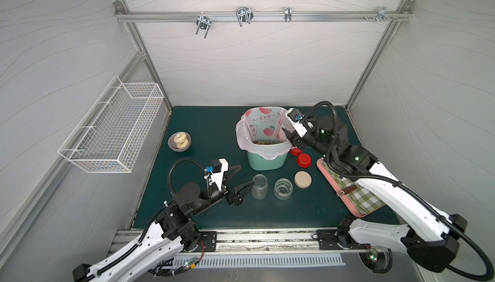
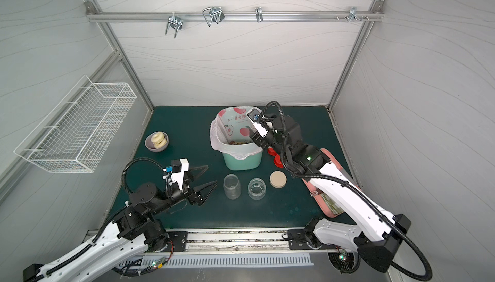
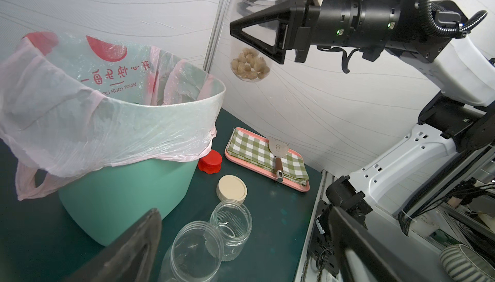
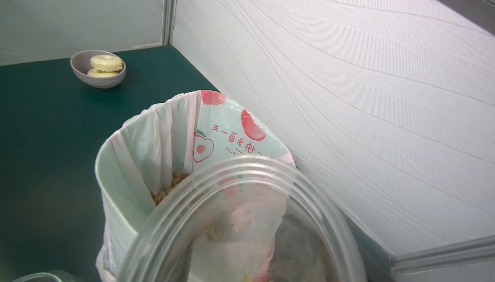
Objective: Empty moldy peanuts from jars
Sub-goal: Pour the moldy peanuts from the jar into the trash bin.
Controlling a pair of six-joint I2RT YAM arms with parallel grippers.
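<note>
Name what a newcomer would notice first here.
The right gripper holds a clear, lidless jar raised beside the mint-green bin, with pale peanuts lying at its closed end. More peanuts lie inside the bin's pink-print bag. In front of the bin, two empty jars stand open on the green mat, next to the wide-open left gripper.

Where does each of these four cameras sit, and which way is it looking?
Both top views: overhead in front, looking down on table, bin, left arm, right arm.
Left wrist: on the left arm, facing the right gripper holding a jar of peanuts; own jaws edge the picture.
Right wrist: on the right arm, looking past that jar into the bin; no robot parts.
All share the bin.
</note>
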